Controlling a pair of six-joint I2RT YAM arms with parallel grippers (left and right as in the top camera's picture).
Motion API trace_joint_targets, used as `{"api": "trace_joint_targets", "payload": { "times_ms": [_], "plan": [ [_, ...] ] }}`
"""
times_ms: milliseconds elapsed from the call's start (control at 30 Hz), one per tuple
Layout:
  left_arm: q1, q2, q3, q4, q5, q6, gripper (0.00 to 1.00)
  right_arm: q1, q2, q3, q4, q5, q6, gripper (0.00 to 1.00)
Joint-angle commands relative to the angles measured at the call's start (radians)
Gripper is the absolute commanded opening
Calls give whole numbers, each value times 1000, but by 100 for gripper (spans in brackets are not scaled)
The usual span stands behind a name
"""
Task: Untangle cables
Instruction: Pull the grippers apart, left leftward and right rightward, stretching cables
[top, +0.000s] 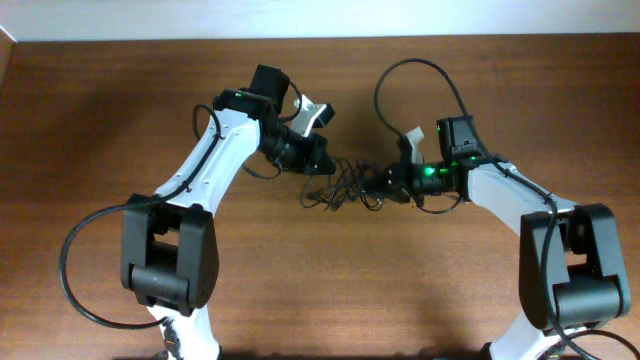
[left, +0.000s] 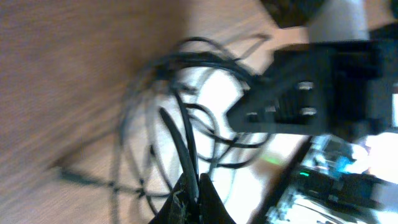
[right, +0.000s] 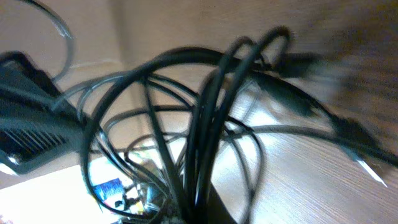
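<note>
Black cables (top: 345, 188), seemingly gripped, arms (top: 225, 150) angled inward

Brown wooden table (top: 90, 120), tangled thin black cables (top: 345, 187) (one loose bundle) near its middle.

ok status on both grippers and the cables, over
Left gripper shut on cables. Right gripper shut on several strands. Tangle sits between the two. Nothing else visible in the way.

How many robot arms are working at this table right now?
2. The left arm reaches in from the left side and the right arm from the right. Both meet at the cables in the middle. No other arm appears hidden.
</note>
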Motion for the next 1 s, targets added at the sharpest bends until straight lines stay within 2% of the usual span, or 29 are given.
{"api": "trace_joint_targets", "payload": {
  "times_ms": [0, 100, 167, 267, 400, 433, 467, 500, 567, 633, 700, 767, 867, 967],
  "plan": [
    [3, -17, 1, -5, -292, -48, 0, -25, 5, -6, -128, 206, -119, 4],
    [3, -17, 1, -18, -520, -111, 0, -42, 5, -6, -228, 367, -142, 4],
    [3, -17, 0, -29, -653, -157, 0, -49, 5, -6, -245, 404, -142, 4],
    [3, -17, 0, -37, -869, -253, 0, -108, 3, 30, -328, 349, -143, 4],
    [3, -17, -22, -35, -1075, -372, 0, -201, 2, 161, -552, 299, -300, 4],
    [3, -17, -38, -29, -1112, -400, 2, -214, 2, 167, -572, 299, -321, 4],
    [6, -17, -62, -19, -1166, -444, 10, -231, 2, 167, -579, 297, -321, 4],
    [12, -17, -67, -23, -1192, -464, 9, -246, 2, 167, -582, 271, -325, 4],
    [37, -17, -67, -44, -1196, -523, 6, -284, 2, 167, -593, 19, -459, 4],
    [85, -17, -67, -61, -1145, -562, 6, -326, 2, 167, -595, -106, -473, 4],
    [135, -17, -67, -57, -1040, -563, 6, -343, 2, 167, -596, -55, -474, 4],
    [203, -17, -67, -58, -922, -569, 8, -342, 3, 167, -603, 102, -474, 4],
    [288, -17, -76, -58, -840, -586, 8, -342, 3, 163, -630, 292, -460, 4],
    [378, -17, -105, -66, -810, -675, 13, -342, 3, 163, -634, 429, -401, 4]
  ]
}}
